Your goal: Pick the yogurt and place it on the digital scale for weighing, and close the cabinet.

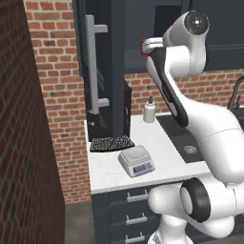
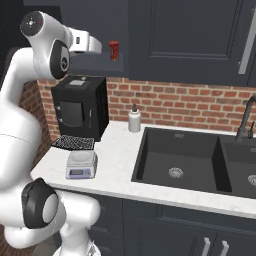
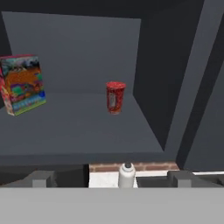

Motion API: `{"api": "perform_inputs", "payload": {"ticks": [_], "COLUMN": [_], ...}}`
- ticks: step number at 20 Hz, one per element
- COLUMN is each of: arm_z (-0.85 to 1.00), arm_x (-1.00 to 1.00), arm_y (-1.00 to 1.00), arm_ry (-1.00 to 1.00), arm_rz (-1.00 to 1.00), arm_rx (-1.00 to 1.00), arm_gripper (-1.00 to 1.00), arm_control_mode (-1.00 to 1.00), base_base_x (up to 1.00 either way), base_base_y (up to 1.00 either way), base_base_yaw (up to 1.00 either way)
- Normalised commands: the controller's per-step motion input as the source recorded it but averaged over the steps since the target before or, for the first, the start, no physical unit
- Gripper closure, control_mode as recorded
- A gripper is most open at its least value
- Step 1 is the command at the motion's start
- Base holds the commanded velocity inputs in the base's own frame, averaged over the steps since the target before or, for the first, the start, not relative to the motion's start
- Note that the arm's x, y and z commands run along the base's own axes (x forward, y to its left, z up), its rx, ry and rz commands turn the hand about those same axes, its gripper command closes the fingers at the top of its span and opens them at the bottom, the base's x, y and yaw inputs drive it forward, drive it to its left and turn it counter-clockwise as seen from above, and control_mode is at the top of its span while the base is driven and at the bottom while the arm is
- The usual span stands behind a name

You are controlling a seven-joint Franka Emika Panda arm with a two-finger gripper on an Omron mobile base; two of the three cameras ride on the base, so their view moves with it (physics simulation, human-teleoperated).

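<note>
The yogurt [image 3: 115, 97], a small red cup, stands upright on the shelf inside the open cabinet [image 3: 87, 127], a short way ahead of my gripper [image 3: 111, 179]. My gripper is open, its two dark fingertips [image 3: 41, 178] wide apart with nothing between them. From the right base, my gripper [image 2: 99, 47] hovers just left of the yogurt [image 2: 114, 50], apart from it. The cabinet door [image 1: 101, 71] with its long silver handle stands swung open. Below on the counter sits the light-grey digital scale [image 1: 137, 161] [image 2: 81, 164], nothing on its plate.
A colourful box [image 3: 22, 83] stands at the shelf's left. On the counter are a black ribbed mat [image 1: 112, 143], a white pump bottle [image 2: 134, 119], a black box appliance [image 2: 80, 107] and a dark sink [image 2: 180, 160]. A brick wall [image 1: 24, 143] closes the left.
</note>
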Motion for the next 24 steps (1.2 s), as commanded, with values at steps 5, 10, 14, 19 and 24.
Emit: {"api": "perform_inputs", "payload": {"ticks": [5,10,14,19,24], "arm_z": [0.0,-0.06,-0.11,-0.02,0.0], "arm_x": [0.32,0.27,0.33,0.39,0.4], "arm_y": [-0.1,-0.13,-0.09,0.0,0.0], "arm_ry": [0.0,-0.01,0.0,0.01,0.02], "arm_rz": [-0.01,0.0,0.0,0.0,0.0], "arm_rx": [-0.01,0.0,0.0,0.0,0.0], "arm_gripper": [-1.0,-1.0,-1.0,-1.0,-1.0], "arm_control_mode": [-1.0,-1.0,-1.0,-1.0,-1.0], "base_base_x": [0.0,0.0,0.0,0.0,0.0], "base_base_y": [0.0,0.0,0.0,0.0,0.0], "base_base_yaw": [0.0,0.0,0.0,0.0,0.0]}}
